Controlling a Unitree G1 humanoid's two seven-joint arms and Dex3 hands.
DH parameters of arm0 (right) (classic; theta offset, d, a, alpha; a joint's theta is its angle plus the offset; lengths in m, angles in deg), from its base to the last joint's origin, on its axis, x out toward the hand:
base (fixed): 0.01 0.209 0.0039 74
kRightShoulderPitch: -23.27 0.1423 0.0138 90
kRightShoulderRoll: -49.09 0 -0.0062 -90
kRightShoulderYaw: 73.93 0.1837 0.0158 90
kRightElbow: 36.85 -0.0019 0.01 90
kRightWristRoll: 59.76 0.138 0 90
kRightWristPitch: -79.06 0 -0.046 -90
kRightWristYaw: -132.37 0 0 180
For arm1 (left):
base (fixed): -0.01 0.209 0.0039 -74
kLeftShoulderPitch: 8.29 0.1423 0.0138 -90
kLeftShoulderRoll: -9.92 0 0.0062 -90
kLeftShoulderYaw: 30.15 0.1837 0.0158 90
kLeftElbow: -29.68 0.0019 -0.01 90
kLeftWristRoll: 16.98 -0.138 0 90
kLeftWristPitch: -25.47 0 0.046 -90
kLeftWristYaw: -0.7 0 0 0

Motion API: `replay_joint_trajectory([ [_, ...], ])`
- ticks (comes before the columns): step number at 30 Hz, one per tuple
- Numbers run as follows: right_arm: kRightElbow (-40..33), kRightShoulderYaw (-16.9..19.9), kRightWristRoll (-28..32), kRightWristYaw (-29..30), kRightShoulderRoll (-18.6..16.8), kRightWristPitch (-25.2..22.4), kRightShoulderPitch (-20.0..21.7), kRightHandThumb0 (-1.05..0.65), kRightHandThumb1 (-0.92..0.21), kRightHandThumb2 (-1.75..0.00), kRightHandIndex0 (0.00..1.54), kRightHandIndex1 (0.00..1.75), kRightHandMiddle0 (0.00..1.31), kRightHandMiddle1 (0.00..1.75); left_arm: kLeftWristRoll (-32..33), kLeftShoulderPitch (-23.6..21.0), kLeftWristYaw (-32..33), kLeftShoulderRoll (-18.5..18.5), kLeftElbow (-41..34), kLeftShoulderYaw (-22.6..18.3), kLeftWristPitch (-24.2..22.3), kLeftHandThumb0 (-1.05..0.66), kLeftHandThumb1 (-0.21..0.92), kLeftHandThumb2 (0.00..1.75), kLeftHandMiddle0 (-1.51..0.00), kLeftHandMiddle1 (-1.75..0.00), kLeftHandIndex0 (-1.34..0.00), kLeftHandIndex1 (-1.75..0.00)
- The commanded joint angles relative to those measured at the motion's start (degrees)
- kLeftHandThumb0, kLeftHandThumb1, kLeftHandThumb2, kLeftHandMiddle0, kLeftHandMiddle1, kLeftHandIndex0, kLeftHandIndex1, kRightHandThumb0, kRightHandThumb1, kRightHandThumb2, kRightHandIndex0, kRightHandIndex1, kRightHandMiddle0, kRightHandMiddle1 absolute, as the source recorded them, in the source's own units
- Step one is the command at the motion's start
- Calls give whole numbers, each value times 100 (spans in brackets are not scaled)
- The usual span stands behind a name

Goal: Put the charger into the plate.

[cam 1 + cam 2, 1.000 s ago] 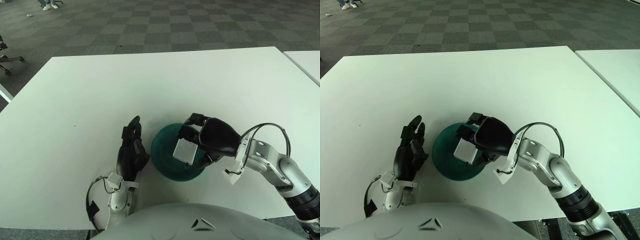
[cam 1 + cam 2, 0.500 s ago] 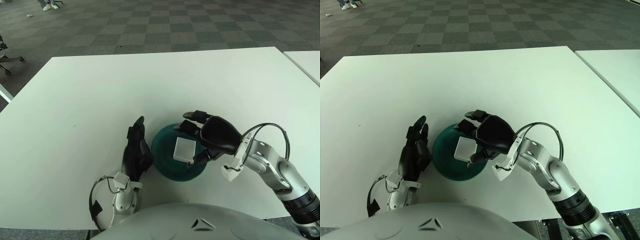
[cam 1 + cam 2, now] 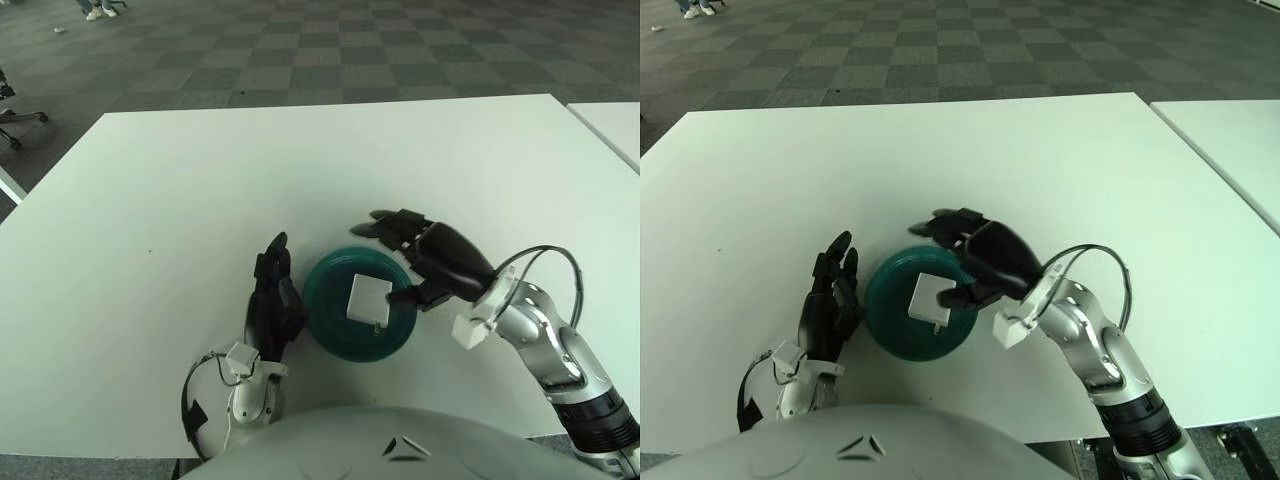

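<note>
Right hand (image 3: pixel 425 262) now drawn back to the right rim of the round dark-green plate (image 3: pixel 330 335), fingers spread and gripping nothing, where a second ago closed around the small white square charger (image 3: pixel 368 298). Charger released, lying flat inside plate, right of centre. Plate on white desk (image 3: pixel 200 180). Left hand (image 3: pixel 272 300) just left of plate, fingers straight, holding nothing.
</note>
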Motion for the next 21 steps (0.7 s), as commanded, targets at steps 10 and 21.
replay_joint_trajectory([
  [10, 851, 896, 3769, 136, -1902, -1671, -673, -77, -92, -72, 45, 8, 0, 90, 359, 289, -106, 19, 51, -97, 42, -82, 92, 98, -19, -1, 0, -60],
  [21, 920, 810, 4223, 323, -2698, -1555, -1497, -75, -92, -65, 49, 10, 2, 97, 589, 622, -226, -107, -372, -176, -86, -84, 92, 100, -20, -1, 0, -55],
])
